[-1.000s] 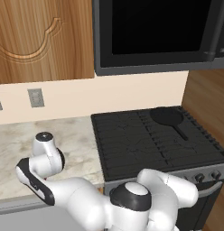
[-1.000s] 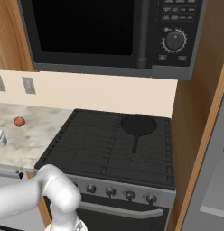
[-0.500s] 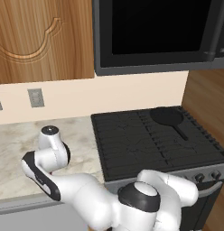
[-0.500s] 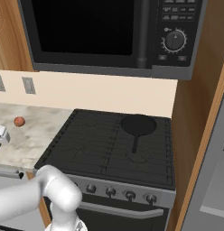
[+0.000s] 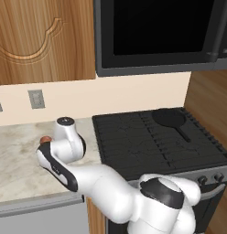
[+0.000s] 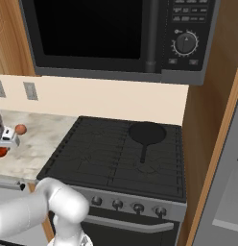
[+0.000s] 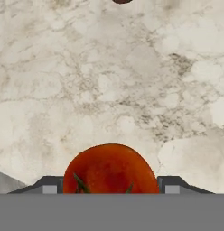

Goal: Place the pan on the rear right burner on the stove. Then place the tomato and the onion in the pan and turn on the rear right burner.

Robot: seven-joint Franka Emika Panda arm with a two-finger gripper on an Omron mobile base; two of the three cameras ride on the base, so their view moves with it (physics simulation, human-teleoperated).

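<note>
The red-orange tomato (image 7: pixel 110 169) with its green stem spot sits between my gripper's (image 7: pixel 110 186) two fingertips, which press on its sides, above the marble counter (image 7: pixel 109 81). In the right base view the gripper (image 6: pixel 1 145) hangs at the left edge with the tomato (image 6: pixel 0 152) under it. The reddish-brown onion (image 6: pixel 20 129) lies on the counter just beyond, and peeks out behind my arm (image 5: pixel 44 139). The black pan (image 5: pixel 169 118) (image 6: pixel 147 132) rests on the rear right burner of the stove (image 6: pixel 92 158), handle toward the front.
A black microwave (image 6: pixel 116 38) hangs over the stove. The stove's knobs (image 6: pixel 116 204) line its steel front. A wood cabinet (image 5: pixel 42 41) and wall outlets (image 5: pixel 36 98) stand behind the counter. A wooden wall panel (image 6: pixel 207 144) borders the stove's right side.
My wrist has risen and swung to the right over the counter, uncovering the onion behind it in the left base view. The pan and onion have stayed put.
</note>
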